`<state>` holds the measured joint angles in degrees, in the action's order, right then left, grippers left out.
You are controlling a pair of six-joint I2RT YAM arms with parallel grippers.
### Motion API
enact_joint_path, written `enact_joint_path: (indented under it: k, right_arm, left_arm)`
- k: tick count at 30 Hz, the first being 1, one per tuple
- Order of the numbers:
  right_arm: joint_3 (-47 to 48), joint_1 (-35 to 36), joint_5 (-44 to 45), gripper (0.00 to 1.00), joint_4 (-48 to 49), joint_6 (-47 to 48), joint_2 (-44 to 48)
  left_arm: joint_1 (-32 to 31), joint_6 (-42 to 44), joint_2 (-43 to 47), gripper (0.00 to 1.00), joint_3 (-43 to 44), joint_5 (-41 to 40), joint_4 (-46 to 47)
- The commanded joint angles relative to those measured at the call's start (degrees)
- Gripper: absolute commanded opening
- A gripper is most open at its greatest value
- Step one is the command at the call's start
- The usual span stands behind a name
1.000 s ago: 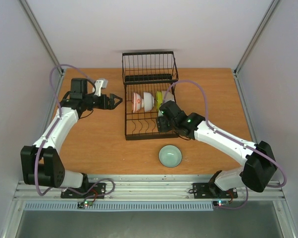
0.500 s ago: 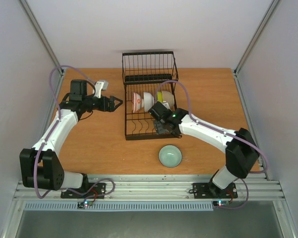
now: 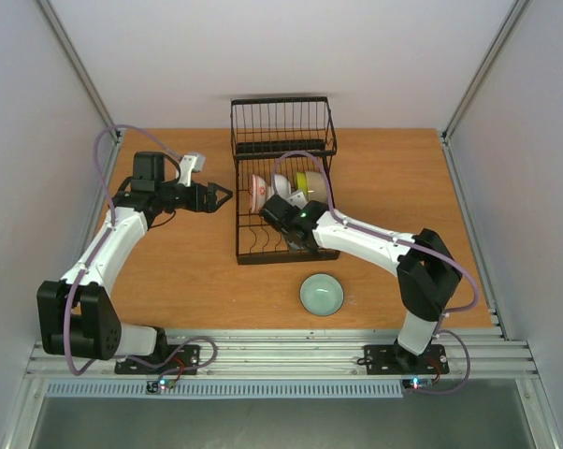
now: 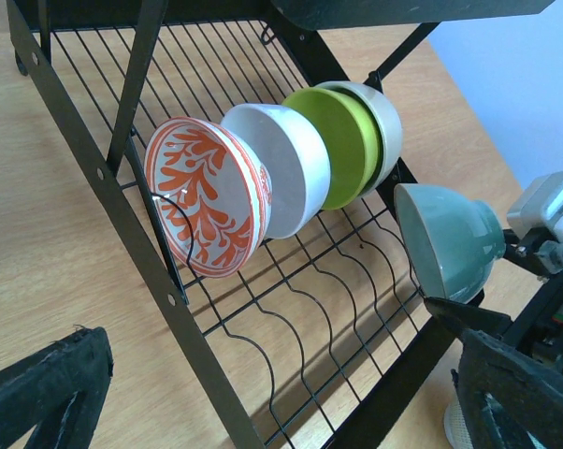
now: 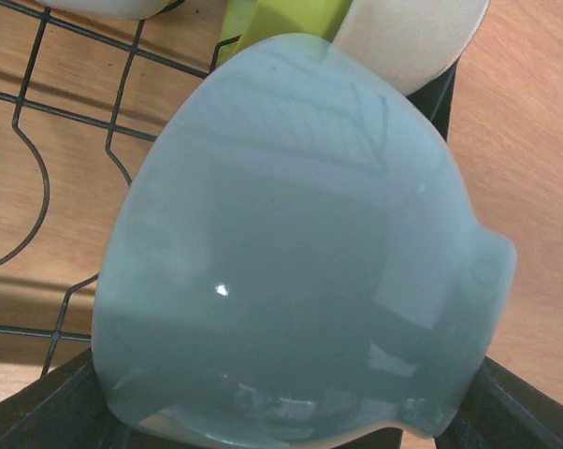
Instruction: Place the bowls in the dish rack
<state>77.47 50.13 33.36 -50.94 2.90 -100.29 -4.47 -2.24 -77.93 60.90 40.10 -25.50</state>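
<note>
The wooden bench [image 3: 169,271] carried the dish rack [image 3: 281,122] at its 12 o'clock. A patterned bowl [image 4: 207,196], a white bowl [image 4: 286,168] and a yellow-green bowl [image 4: 342,140] stood on edge inside. The right fingers [image 3: 280,208] clamped a tilted celadon bowl [image 5: 291,253] above the rack. The left fingers [image 3: 221,195] hung spread wide at the rack's 9 o'clock. A second celadon bowl [image 3: 321,294] sat at its 6 o'clock.

A wooden table [image 3: 183,271] carries a wire rack [image 3: 281,147] toward its far edge. A green bowl [image 3: 321,294] stands upright on the wood, near the rack.
</note>
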Motion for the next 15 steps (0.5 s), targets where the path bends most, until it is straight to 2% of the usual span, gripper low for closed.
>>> enact_joint_path:
  k: [1, 15]
  right_arm:
    - [3.74, 1.01, 5.43, 0.01, -3.76, -1.02, -1.75]
    - [6.57, 1.64, 4.58, 0.03, -10.92, -5.02, -7.19]
  left_arm:
    - [0.16, 1.14, 0.62, 0.99, -0.44, 0.6, 1.71]
    - [0.16, 1.53, -0.51, 0.99, 0.26, 1.33, 0.71]
